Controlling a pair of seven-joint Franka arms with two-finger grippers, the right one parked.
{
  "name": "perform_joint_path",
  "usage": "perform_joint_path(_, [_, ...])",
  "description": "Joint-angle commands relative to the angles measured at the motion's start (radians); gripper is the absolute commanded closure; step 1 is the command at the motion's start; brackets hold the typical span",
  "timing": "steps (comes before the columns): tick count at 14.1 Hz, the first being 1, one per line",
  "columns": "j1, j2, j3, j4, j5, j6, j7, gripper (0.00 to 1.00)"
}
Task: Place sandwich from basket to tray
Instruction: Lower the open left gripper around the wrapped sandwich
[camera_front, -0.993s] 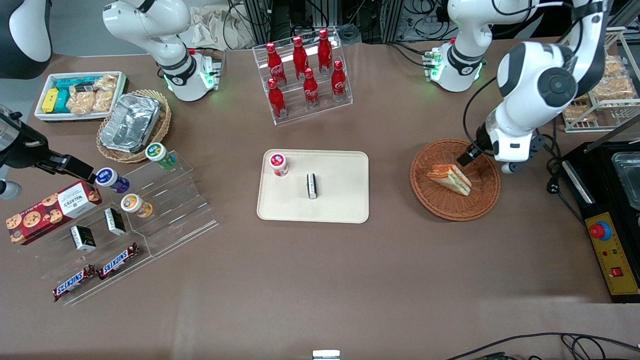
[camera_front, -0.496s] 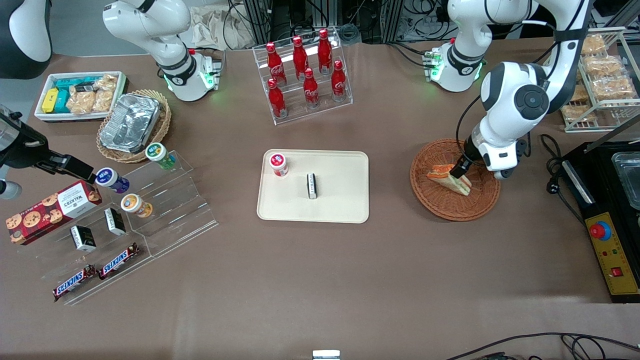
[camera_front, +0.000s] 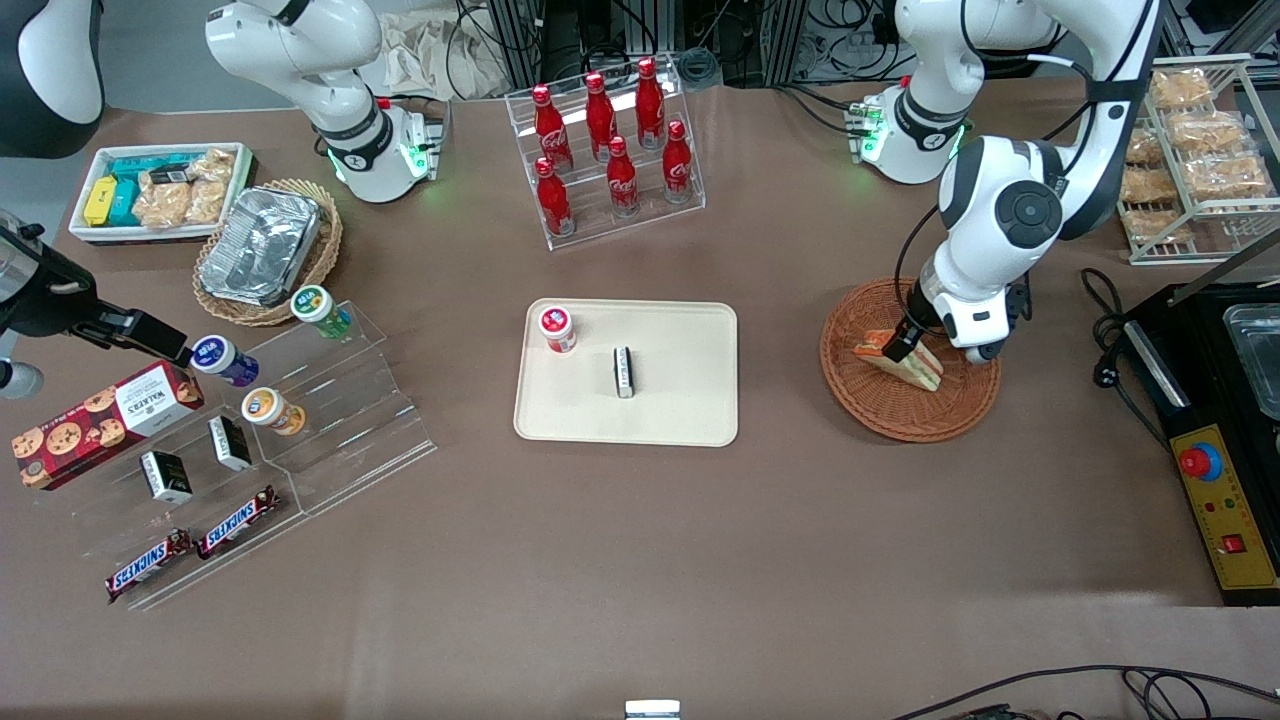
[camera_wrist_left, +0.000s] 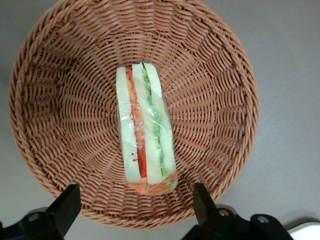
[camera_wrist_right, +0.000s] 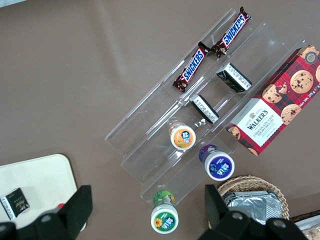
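Observation:
The sandwich (camera_front: 922, 369), a wrapped wedge with orange, red and green layers, lies in the reddish-brown wicker basket (camera_front: 900, 418) toward the working arm's end of the table. My gripper (camera_front: 893, 350) hangs well above it, open. In the left wrist view the sandwich (camera_wrist_left: 145, 130) lies along the middle of the basket (camera_wrist_left: 65, 100). The gripper (camera_wrist_left: 135, 207) has its two dark fingers (camera_wrist_left: 67, 205) wide apart on either side of the sandwich's orange end, touching nothing. The cream tray (camera_front: 680, 400) sits at the table's middle, beside the basket.
On the tray stand a red-capped jar (camera_front: 557, 328) and a small black box (camera_front: 624, 372). A clear rack of red bottles (camera_front: 610, 150) stands farther from the camera. A black control box (camera_front: 1225, 500) and a wire snack rack (camera_front: 1195, 160) stand to the right of the basket.
The gripper has come down and moved inward from the basket's rim to well above the sandwich, staying open. The sandwich has not moved.

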Motion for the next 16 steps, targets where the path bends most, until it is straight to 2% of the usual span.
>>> perform_joint_path(1, [-0.003,0.022,0.002,-0.032,0.061,0.068,-0.059,0.0])
perform_joint_path(5, [-0.002,0.067,0.003,-0.034,0.122,0.1,-0.105,0.0])
perform_joint_path(11, [-0.002,0.103,0.005,-0.032,0.136,0.166,-0.139,0.02])
perform_joint_path(12, [-0.002,0.103,0.005,-0.034,0.148,0.166,-0.144,0.1])
perform_joint_path(13, [-0.002,0.105,0.005,-0.034,0.156,0.166,-0.151,0.25])
perform_joint_path(15, [-0.002,0.113,0.005,-0.032,0.156,0.168,-0.151,0.68])
perform_joint_path(16, [0.0,0.113,0.005,-0.029,0.156,0.166,-0.15,0.84])
